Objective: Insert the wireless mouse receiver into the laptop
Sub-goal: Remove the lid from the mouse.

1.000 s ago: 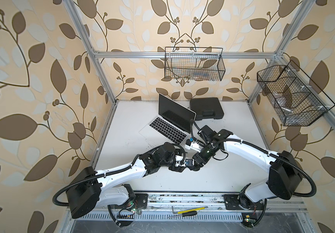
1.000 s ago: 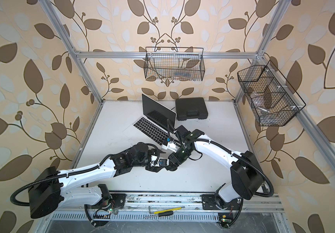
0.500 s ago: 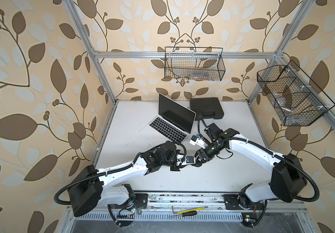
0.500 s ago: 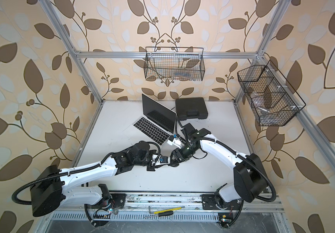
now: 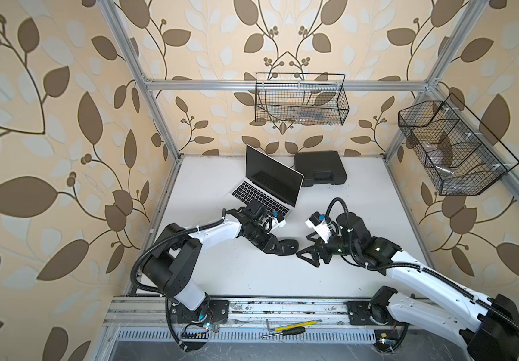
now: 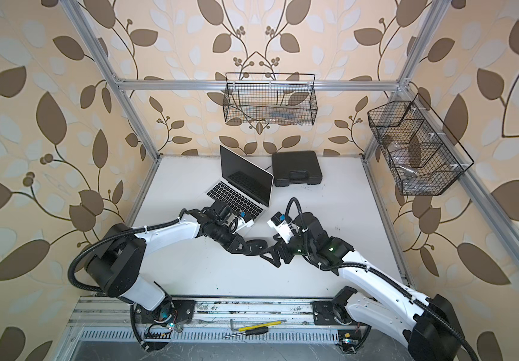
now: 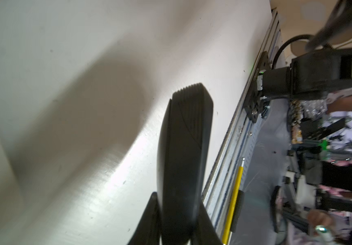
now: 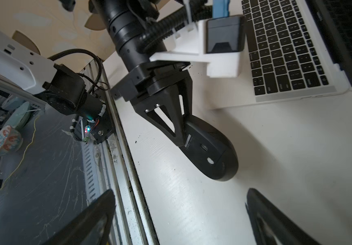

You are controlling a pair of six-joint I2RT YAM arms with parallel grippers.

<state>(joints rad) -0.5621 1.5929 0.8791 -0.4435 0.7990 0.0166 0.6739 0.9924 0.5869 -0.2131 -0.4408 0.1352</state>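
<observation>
Early days on this one: the laptop point(image 5: 261, 197) sits open at the back of the table point(image 5: 252, 281), and nothing I can see is plugged into its side. The wireless mouse receiver itself I can't pick out in any view; it may be on the underside of the black mouse point(image 8: 213, 157), but that's a guess. The left gripper point(image 8: 183, 135) is clamped narrow on the mouse's tail end, holding it belly-out, with the laptop at eleven o'clock from it in both top views. The right gripper point(image 5: 308, 257) waits at three o'clock of the mouse, just beside it, jaws spread wide and empty. So extraction, carry and insertion all look left to do. Compared with a second ago, the right arm has backed off from the huddle and opened up, while the left has closed down on the mouse
</observation>
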